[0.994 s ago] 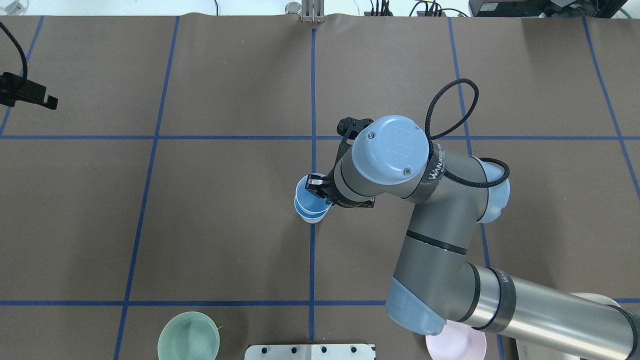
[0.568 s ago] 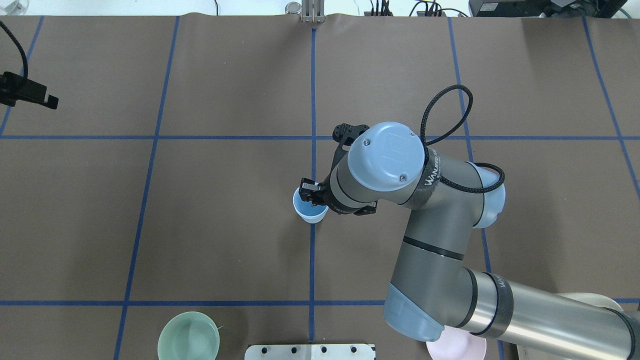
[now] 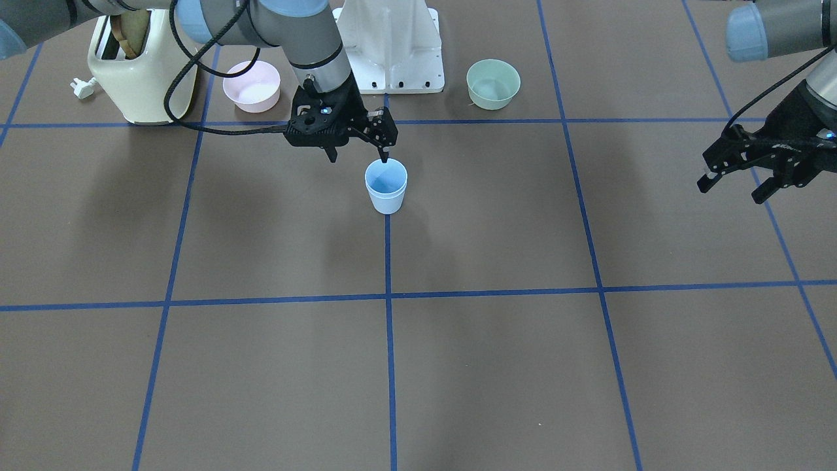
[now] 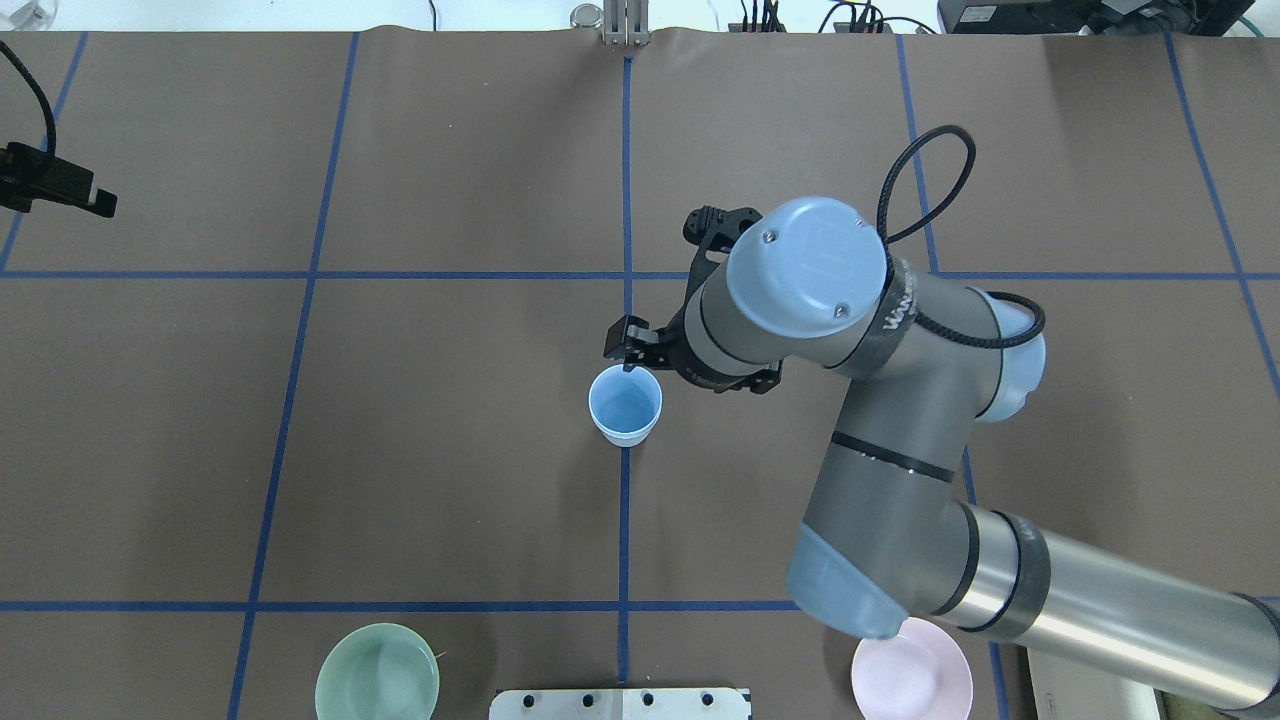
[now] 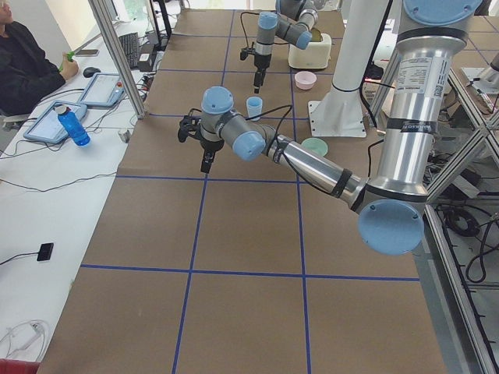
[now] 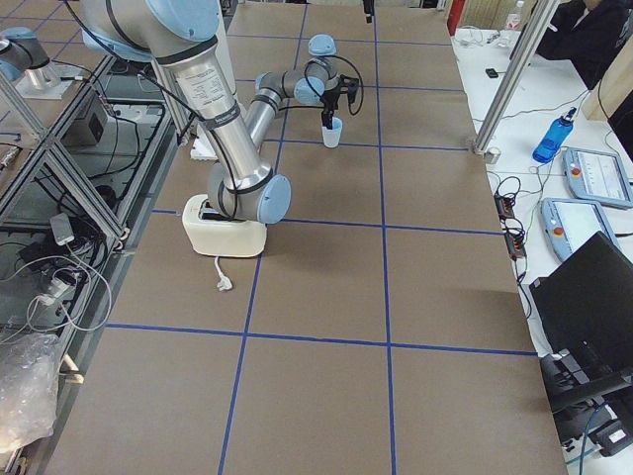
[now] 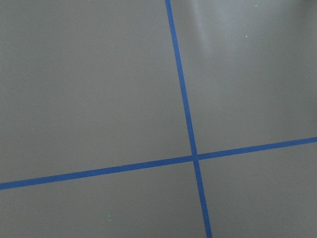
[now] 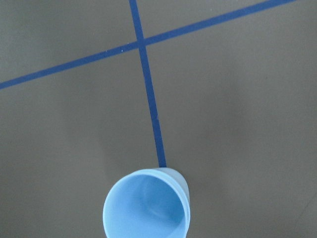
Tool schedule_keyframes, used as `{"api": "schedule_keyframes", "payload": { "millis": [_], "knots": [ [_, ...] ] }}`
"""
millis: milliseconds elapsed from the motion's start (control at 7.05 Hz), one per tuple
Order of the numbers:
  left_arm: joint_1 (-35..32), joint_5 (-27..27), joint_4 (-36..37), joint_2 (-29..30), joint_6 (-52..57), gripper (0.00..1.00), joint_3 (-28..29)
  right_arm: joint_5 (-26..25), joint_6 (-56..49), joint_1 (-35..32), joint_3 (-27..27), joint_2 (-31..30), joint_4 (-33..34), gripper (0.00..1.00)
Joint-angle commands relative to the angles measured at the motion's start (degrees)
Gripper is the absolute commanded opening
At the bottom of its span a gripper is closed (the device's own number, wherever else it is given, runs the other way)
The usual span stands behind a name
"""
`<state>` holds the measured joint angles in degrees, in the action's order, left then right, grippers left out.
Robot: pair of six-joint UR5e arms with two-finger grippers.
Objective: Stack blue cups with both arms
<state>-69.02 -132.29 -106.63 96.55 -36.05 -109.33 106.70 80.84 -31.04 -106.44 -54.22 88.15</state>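
Observation:
The two blue cups [image 4: 625, 405] stand upright at the table's middle on a blue tape line, one nested inside the other. They also show in the front view [image 3: 386, 186] and in the right wrist view [image 8: 147, 208], where a double rim shows. My right gripper [image 3: 358, 156] is open and empty, just above and behind the cups, one fingertip [image 4: 624, 350] near the far rim. My left gripper [image 3: 731, 190] is open and empty, far off at the table's left side, over bare table.
A mint-green bowl [image 4: 377, 685] and a pink bowl [image 4: 910, 680] sit at the near edge on either side of the white pedestal [image 3: 392, 46]. A cream toaster [image 3: 134, 72] stands by the pink bowl. Blue tape lines grid the brown table.
The right gripper lowered the held cup into the standing one, opened, and drew back up and away. The left arm has not moved.

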Motion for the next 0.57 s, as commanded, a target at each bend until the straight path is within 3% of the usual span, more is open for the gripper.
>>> {"api": "schedule_keyframes", "payload": {
  "millis": [0,426],
  "knots": [
    [-1.98,-2.60,0.72,-0.31,4.20,0.98,0.52,8.90,-12.76,-11.17,-0.44,-3.95,-0.08,1.00],
    [-7.77,-5.52,0.11,-3.81,13.78,0.98,3.15,15.62,-34.89,-24.38,0.43,-12.64,0.00,1.00]
  ]
}}
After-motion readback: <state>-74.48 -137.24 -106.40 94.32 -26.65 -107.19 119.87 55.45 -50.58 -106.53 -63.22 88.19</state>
